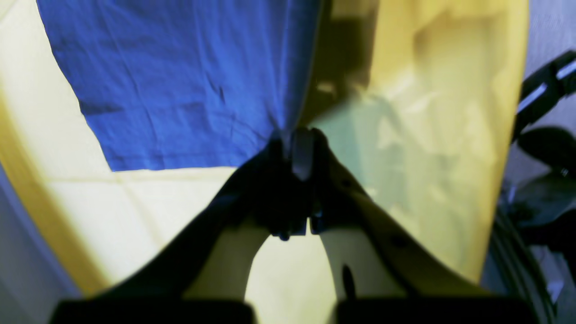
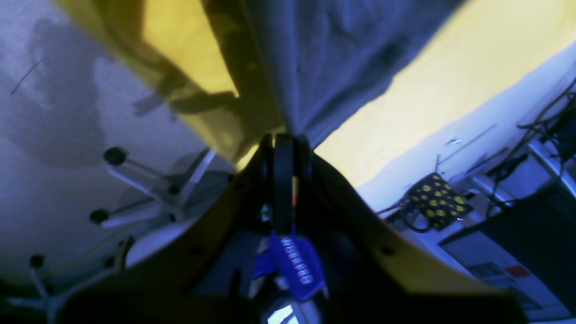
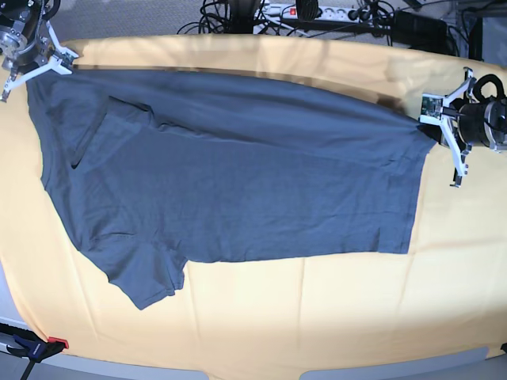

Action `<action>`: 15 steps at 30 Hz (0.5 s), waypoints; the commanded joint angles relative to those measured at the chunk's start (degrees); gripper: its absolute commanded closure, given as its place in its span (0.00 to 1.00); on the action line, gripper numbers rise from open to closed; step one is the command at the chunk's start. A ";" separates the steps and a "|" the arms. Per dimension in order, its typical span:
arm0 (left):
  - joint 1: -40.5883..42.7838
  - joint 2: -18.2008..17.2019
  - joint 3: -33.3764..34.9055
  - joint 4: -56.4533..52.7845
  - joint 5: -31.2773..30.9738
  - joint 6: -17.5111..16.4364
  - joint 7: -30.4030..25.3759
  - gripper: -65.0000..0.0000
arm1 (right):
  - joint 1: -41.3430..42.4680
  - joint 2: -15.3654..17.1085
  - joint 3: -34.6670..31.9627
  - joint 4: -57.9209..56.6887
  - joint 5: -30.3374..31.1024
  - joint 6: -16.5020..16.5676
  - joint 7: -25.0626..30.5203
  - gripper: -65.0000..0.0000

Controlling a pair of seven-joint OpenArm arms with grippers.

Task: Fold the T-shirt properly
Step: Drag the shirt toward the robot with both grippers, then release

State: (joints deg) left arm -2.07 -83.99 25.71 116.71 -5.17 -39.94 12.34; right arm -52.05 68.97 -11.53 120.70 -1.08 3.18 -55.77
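Two fingers (image 3: 434, 127) pinch T-shirt (image 3: 238, 174); cables (image 3: 317, 12) apparently behind.

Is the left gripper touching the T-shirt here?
Touching. In the left wrist view the left gripper has its jaws shut on a bunched corner of the T-shirt, the cloth drawn taut into them.

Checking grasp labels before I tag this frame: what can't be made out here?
- Left wrist: left gripper is blurred and dark where it pinches the T-shirt; the layers caught cannot be counted.
- Right wrist: right gripper is in shadow, and the fabric hides the pinch point.
- Base: the right gripper is partly cut off by the frame corner.
- Base: the underside of the shirt's far edge, lifted above the table cloth, is hidden.
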 commanded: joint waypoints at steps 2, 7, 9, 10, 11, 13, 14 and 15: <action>0.13 -1.75 -0.63 0.44 -0.07 -0.06 -0.15 1.00 | -1.29 0.87 0.44 0.55 -0.76 -0.35 -1.70 1.00; 3.63 -2.01 -0.63 0.46 0.00 -0.06 -0.13 1.00 | -2.73 0.87 0.42 0.55 -1.05 -0.39 -1.73 1.00; 5.46 -2.43 -0.63 0.46 -0.02 -0.06 -0.13 1.00 | -2.69 0.87 0.42 0.55 -1.14 -0.39 -1.73 1.00; 6.43 -2.80 -0.63 0.46 0.02 -0.06 -0.13 1.00 | -2.69 0.87 0.42 0.55 -1.11 -0.37 -1.70 1.00; 7.28 -3.06 -0.63 0.46 0.17 -0.06 -0.11 1.00 | -2.71 0.87 0.42 0.55 -1.09 -0.33 -1.70 1.00; 8.55 -3.61 -0.63 0.46 0.24 -0.06 0.11 1.00 | -2.69 0.92 0.42 0.55 -1.09 0.04 -1.73 1.00; 9.11 -4.00 -0.63 0.46 0.17 -0.06 0.09 1.00 | -2.71 0.90 0.42 0.55 -1.05 0.31 -1.70 1.00; 9.55 -4.15 -0.63 0.46 0.17 -0.06 0.09 1.00 | -2.69 0.87 0.42 0.55 -0.61 0.48 -1.66 1.00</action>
State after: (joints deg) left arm 7.94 -86.37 25.71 116.77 -5.17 -39.92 12.34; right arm -54.59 68.84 -11.53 120.70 -1.48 3.86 -56.16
